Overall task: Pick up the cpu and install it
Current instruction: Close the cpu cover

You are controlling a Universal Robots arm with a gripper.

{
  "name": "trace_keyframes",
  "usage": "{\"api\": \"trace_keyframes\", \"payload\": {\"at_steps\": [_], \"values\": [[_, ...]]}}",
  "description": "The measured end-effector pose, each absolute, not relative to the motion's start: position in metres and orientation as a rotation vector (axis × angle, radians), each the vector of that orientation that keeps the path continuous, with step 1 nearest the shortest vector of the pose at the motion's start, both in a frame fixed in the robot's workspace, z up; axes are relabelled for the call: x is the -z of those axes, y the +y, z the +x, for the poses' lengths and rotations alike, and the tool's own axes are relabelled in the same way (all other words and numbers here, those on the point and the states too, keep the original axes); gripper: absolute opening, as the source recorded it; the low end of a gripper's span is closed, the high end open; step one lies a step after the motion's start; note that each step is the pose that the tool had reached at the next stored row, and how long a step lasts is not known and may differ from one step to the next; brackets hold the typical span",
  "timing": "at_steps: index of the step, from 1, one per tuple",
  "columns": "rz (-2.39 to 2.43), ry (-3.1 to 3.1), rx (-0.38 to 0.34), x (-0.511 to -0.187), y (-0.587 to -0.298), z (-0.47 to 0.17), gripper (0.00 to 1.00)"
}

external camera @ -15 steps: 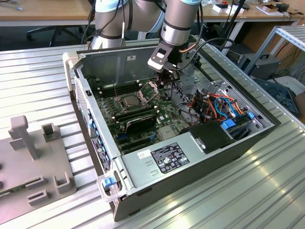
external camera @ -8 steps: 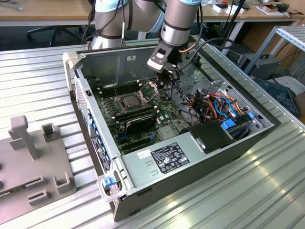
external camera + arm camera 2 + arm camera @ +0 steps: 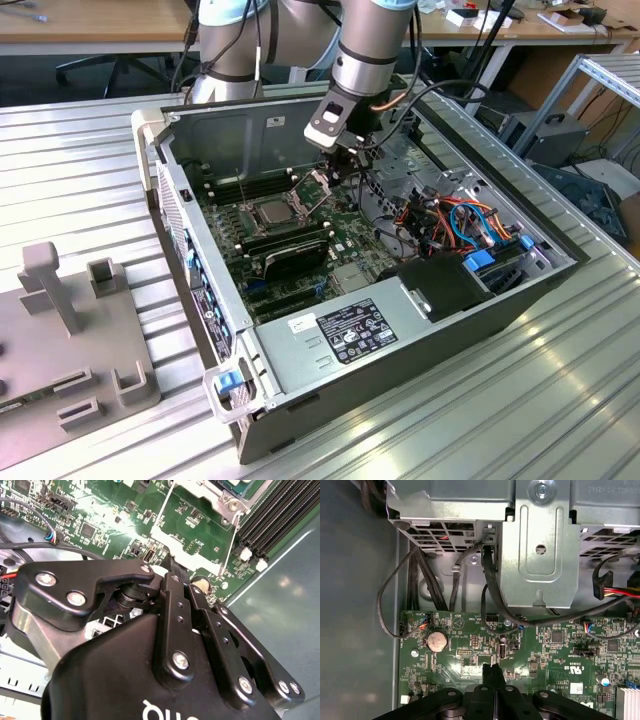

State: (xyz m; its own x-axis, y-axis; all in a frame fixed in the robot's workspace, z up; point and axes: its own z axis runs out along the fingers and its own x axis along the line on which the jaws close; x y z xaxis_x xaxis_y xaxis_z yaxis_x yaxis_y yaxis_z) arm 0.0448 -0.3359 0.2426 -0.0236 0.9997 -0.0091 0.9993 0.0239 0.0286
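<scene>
Metal table point(image 3: 90, 150): slatted, carrying the open computer case point(image 3: 235, 135).
motherboard point(image 3: 350, 250): green, inside the case.
gripper point(image 3: 348, 165): over the board; fingers point(image 3: 489, 676) pressed together, nothing between.
socket frame point(image 3: 315, 185): hinged up, beside the gripper.
cpu point(image 3: 272, 212): lying in the socket.

A silver ribbed aluminium tabletop point(image 3: 80, 170) spreads across the exterior view, and bright overhead light glints off its slats toward the exterior view's right. A flat grey fixture plate with upright pegs point(image 3: 60, 340) lies on it at the exterior view's left. Behind it stand long light-wood desks point(image 3: 100, 20) over a dark floor point(image 3: 30, 80). A silver metal shelf frame point(image 3: 605, 75) stands at the exterior view's right.
</scene>
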Motion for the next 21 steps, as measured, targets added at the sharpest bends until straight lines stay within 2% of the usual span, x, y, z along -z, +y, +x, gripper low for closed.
{"api": "trace_keyframes", "payload": {"at_steps": [15, 21], "values": [[2.164, 2.216, -0.048, -0.242, -0.336, -0.02, 0.11], [2.164, 2.216, -0.048, -0.242, -0.336, -0.021, 0.11]]}}
